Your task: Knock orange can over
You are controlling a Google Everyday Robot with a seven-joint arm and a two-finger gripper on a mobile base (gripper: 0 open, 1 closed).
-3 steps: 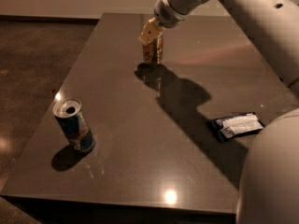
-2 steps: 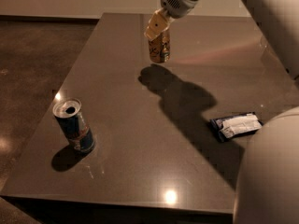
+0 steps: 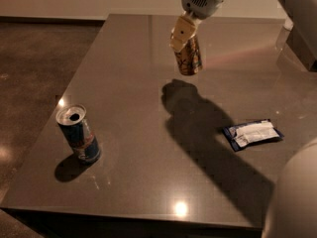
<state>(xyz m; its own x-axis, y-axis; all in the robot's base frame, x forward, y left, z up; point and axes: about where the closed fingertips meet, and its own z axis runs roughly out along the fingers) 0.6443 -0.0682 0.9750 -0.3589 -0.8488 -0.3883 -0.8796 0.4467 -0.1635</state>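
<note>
In the jaws, orange can (image 3: 189, 58) above table's (image 3: 148, 148) far middle

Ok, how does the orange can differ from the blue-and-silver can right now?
The orange can is short and orange-gold; the blue-and-silver can is taller and slimmer. The orange can hangs tilted in the gripper over the table's far middle, its shadow lying apart from it, while the blue-and-silver can stands alone on the table near the front-left corner. Both are metal drink cans.
</note>
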